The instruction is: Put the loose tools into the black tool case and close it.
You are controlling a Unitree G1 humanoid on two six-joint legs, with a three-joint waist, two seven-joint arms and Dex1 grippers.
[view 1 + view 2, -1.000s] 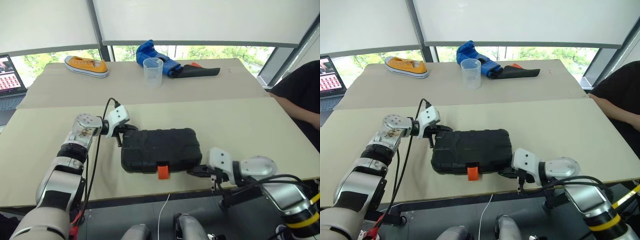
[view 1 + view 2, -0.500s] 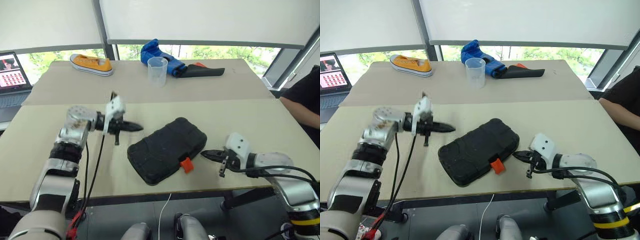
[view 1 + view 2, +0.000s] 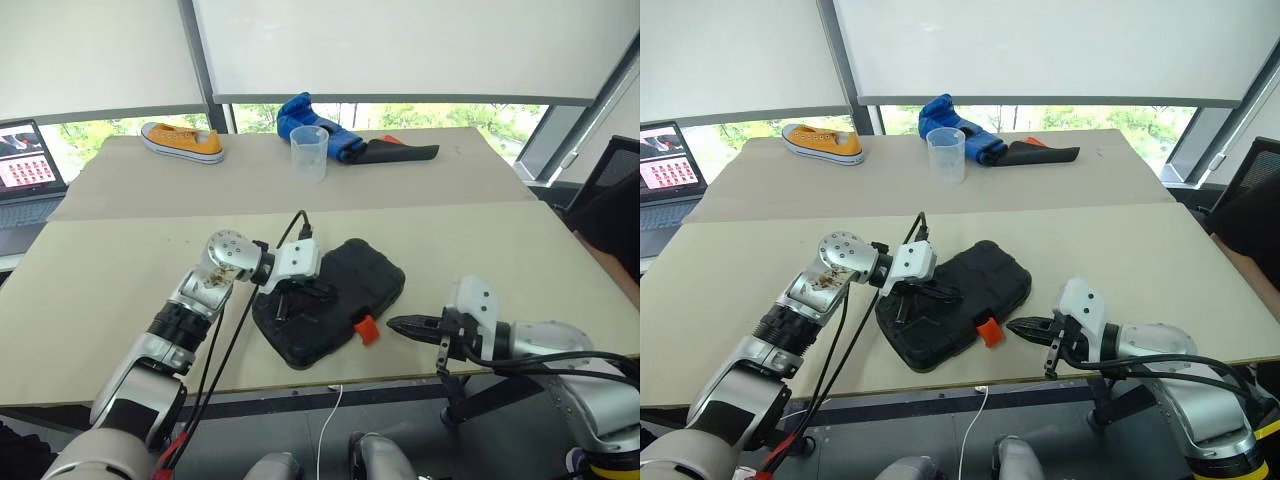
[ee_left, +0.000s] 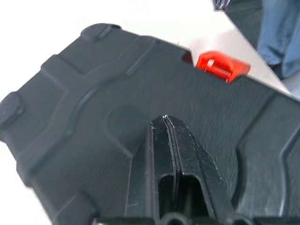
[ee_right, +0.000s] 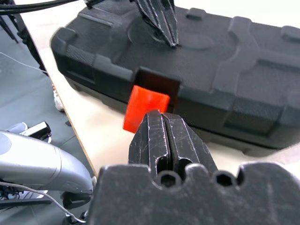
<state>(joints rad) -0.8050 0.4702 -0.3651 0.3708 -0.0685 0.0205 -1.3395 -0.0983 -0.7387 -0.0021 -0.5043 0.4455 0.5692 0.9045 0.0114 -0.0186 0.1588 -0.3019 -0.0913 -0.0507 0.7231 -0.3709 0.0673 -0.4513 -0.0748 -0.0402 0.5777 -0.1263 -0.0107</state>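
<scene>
Black tool case (image 3: 330,312) sits shut, lower center of the head view, angled on the table (image 3: 100,270), orange latch (image 3: 367,329) sticking out twd the near edge. Left gripper (image 3: 322,293) pinched closed w/ tips on the lid. Right gripper (image 3: 395,323) also closed, holding nothing, just beside the latch, lower right.

Beige table (image 3: 90,270) bears black tool case (image 3: 345,300), cup (image 3: 309,153), shoe (image 3: 181,141).

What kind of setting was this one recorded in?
Probably an office or lab room used for robot trials: plain tables pushed together by roller-blind windows, an open laptop, and unrelated props, a yellow shoe and plastic cup.
</scene>
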